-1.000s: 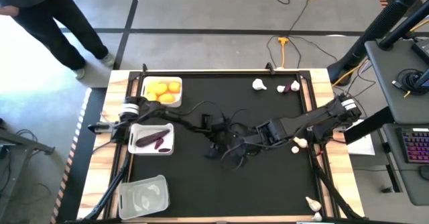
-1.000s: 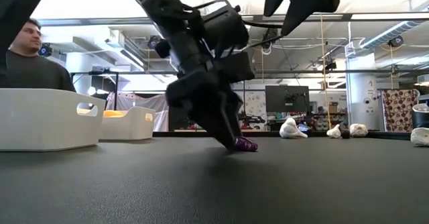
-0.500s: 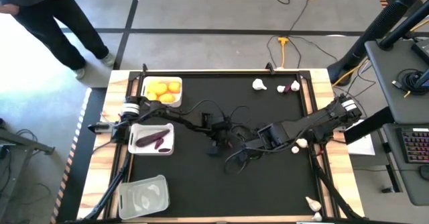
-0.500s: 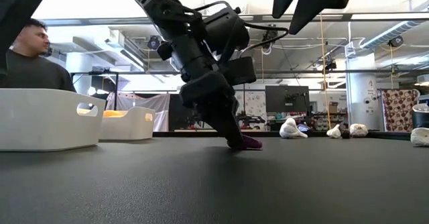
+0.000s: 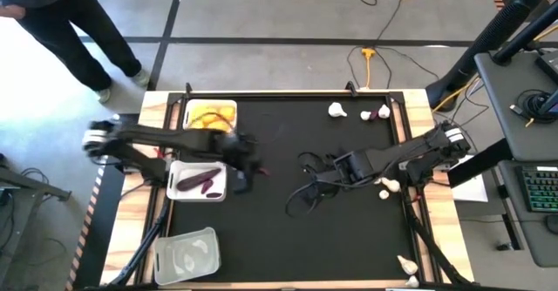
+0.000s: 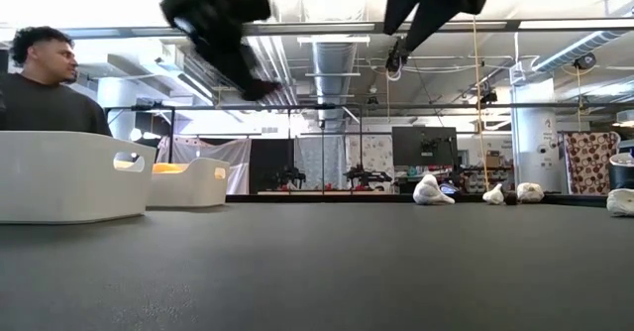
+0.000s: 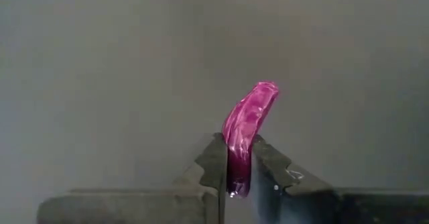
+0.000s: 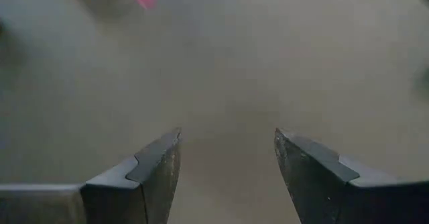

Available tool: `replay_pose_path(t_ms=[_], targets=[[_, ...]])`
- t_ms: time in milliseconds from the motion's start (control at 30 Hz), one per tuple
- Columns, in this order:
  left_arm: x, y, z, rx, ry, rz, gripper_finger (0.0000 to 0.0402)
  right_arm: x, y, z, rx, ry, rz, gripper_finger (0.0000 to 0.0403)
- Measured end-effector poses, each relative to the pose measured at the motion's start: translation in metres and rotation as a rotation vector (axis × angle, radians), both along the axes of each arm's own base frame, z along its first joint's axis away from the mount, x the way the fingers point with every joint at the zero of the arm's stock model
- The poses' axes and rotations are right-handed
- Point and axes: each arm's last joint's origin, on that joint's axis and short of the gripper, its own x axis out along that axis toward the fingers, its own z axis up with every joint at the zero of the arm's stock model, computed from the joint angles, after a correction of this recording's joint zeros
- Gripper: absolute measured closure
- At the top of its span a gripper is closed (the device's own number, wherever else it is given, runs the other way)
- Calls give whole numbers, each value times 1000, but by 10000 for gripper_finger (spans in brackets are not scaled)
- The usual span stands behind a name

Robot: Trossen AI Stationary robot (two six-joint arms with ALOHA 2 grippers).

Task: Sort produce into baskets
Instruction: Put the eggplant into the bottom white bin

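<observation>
Clamping a purple sweet-potato piece (image 7: pixel 245 134), the left gripper (image 5: pixel 241 171) hangs blurred just beside the middle white tray's (image 5: pixel 221 179) edge. The right gripper (image 8: pixel 228 162), jaws apart and empty, hovers over bare black mat (image 5: pixel 331 239), its tip indistinct among cables from above.

This is a robotics lab or workshop in an open industrial hall. The low view shows exposed ceiling ducts (image 6: pixel 342 54), strip lighting, a monitor (image 6: pixel 424 145) and other rigs on stands in the background. From above, the black-topped counter (image 5: pixel 314 239) stands on a bare concrete floor with a yellow power cable (image 5: pixel 375 30) at 12 o'clock, a keyboard (image 5: pixel 542 191) at 3 o'clock, and a person (image 5: pixel 61 21) standing at 10 o'clock.
</observation>
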Motion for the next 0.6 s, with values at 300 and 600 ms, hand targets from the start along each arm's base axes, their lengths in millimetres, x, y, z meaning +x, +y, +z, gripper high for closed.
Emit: replay_pose_path(t_ms=[300,600], targets=[[-113,-9,12,-145,242,200,379,14,-29,8,-183,-70,-4,174],[-148,-8,-36,-270,336,464,357,23,-55,16,-197,-128,-50,174]])
